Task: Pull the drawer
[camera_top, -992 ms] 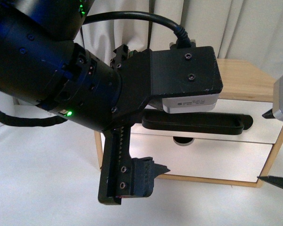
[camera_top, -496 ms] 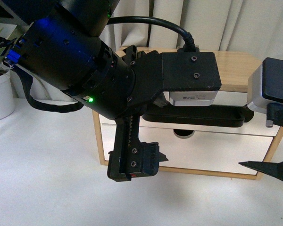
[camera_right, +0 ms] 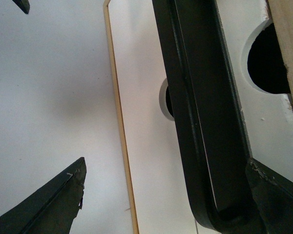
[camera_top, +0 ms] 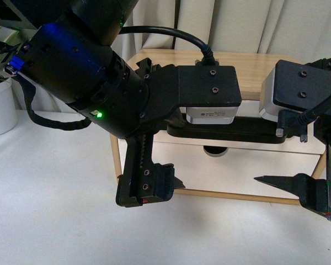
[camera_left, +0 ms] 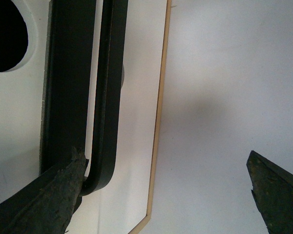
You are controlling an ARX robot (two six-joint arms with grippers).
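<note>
The drawer (camera_top: 314,146) is the upper white front of a small wooden cabinet, with a long black bar handle (camera_top: 254,132). My left gripper (camera_top: 179,160) is open at the handle's left end. One finger (camera_left: 53,195) lies against that end of the handle (camera_left: 107,97) and the other hangs below the cabinet's bottom edge. My right gripper (camera_top: 278,157) is open at the handle's right end. One of its fingers (camera_right: 273,195) touches the handle (camera_right: 200,122) and the other stands well apart. The drawer's half-round notch (camera_right: 268,63) shows dark in both wrist views.
Below is a plain white drawer front (camera_top: 248,174) with its own small notch (camera_top: 214,150). The cabinet's wooden top (camera_top: 254,66) stands before pale curtains. A white plant pot (camera_top: 0,105) sits at the far left on the white table (camera_top: 55,221).
My right gripper has come in from the right edge to the handle's right end. My left arm has shifted a little left, with its finger staying at the handle.
</note>
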